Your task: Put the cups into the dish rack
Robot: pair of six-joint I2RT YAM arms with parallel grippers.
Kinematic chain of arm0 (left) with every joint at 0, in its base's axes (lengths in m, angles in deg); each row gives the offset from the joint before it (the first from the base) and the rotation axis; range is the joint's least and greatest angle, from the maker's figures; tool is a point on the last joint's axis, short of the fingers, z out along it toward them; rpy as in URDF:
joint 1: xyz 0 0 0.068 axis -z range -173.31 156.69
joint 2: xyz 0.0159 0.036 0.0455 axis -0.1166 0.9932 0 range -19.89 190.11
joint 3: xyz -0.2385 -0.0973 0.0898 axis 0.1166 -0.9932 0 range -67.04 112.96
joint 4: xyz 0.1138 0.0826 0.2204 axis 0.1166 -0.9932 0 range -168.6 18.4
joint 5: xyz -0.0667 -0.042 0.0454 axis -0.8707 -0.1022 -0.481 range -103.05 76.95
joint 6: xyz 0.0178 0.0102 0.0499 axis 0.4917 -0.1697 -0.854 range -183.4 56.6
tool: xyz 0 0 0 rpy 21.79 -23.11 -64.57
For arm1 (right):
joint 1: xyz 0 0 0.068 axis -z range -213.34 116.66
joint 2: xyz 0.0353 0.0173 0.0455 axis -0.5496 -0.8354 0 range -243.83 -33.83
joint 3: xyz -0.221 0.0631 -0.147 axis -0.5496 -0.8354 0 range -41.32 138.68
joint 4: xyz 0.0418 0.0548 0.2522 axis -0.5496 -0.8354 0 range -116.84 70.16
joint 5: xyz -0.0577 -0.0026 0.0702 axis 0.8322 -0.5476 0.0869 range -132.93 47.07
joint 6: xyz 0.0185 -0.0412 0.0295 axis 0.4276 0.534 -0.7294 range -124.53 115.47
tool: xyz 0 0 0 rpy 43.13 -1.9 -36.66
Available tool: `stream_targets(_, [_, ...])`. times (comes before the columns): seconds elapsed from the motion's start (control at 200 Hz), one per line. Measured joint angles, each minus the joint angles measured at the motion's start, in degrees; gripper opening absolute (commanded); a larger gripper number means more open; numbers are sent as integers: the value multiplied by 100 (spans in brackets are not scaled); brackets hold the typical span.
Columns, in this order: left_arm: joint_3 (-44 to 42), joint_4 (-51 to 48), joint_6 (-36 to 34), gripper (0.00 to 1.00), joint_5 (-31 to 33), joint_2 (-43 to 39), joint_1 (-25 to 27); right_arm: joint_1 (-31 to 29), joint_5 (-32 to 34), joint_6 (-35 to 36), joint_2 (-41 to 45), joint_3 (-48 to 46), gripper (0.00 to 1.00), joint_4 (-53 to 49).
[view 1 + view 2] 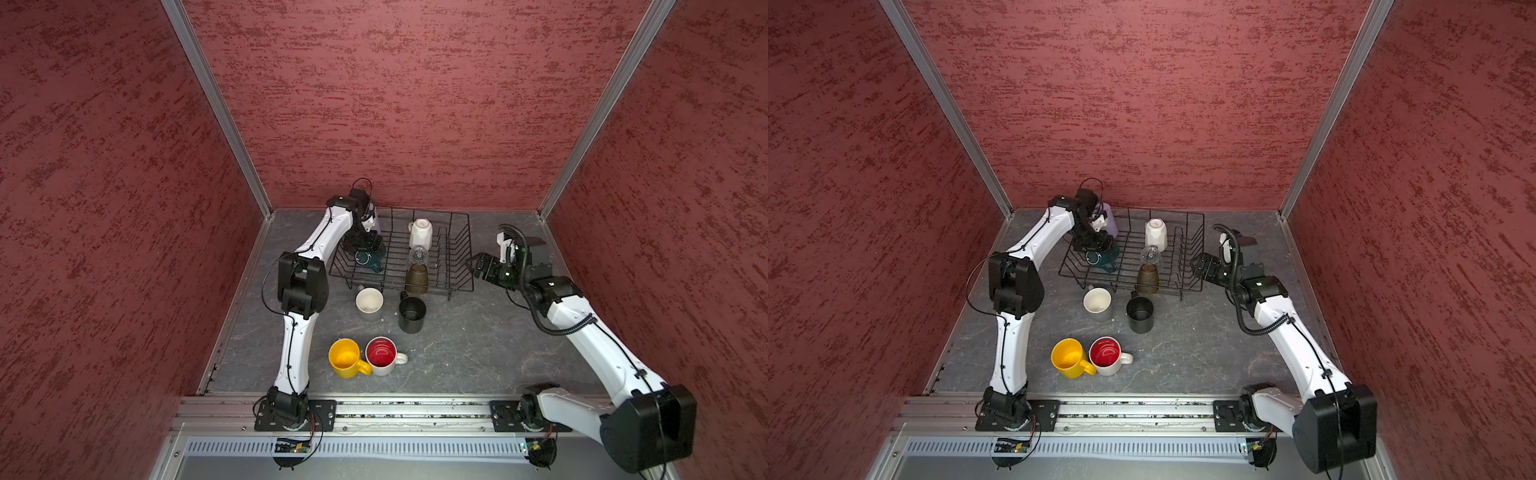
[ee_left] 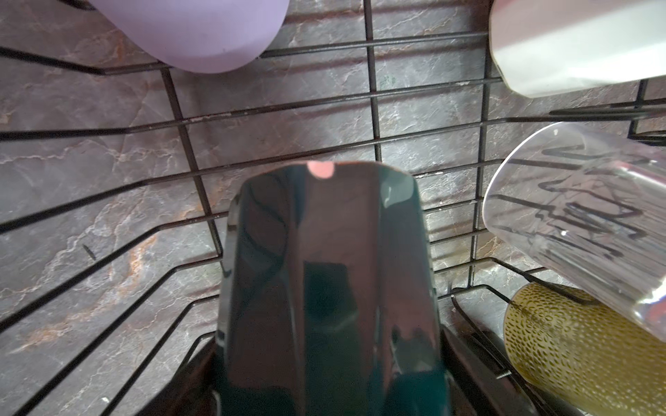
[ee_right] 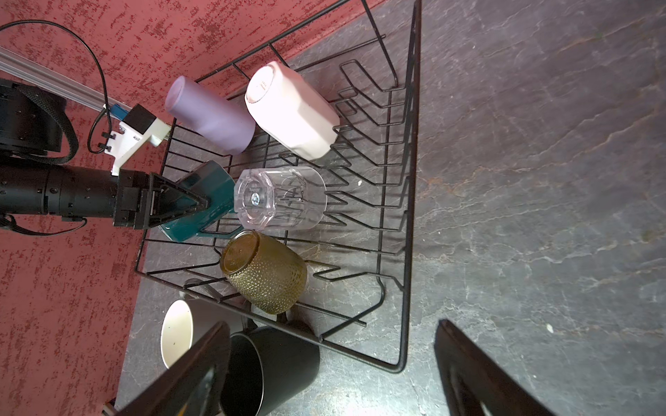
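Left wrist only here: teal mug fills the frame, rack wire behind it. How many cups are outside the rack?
Observer: Four, all upright on the table: grey cup, black mug, yellow mug, white mug with red inside.
Operator: Right arm busy?
Observer: No. The right gripper hangs open and empty beside the dish rack, at its right wall.
Operator: How does teal sit?
Observer: The teal mug is tilted, base uppermost, handle toward the rack's near side, with the left gripper clamped on it.
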Motion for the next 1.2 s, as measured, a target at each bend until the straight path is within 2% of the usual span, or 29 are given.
stream_targets(0.175, [-52, 63, 4, 0, -4, -7, 37, 0, -15, 0, -63, 0, 88, 0])
stream_targets(0.416, [-608, 428, 136, 0, -26, -271, 42, 0, -33, 0, -109, 2, 88, 0])
stream_targets(0.541, [-894, 595, 247, 19, -4, -428, 48, 0, -35, 0, -109, 2, 88, 2])
stream_targets(0.932, [-1051, 745, 461, 51, 33, -505, 83, 0, -52, -2, -109, 2, 88, 4])
stream_targets(1.197, [-994, 732, 501, 56, 48, -476, 92, 0, -146, -26, -109, 2, 87, 52])
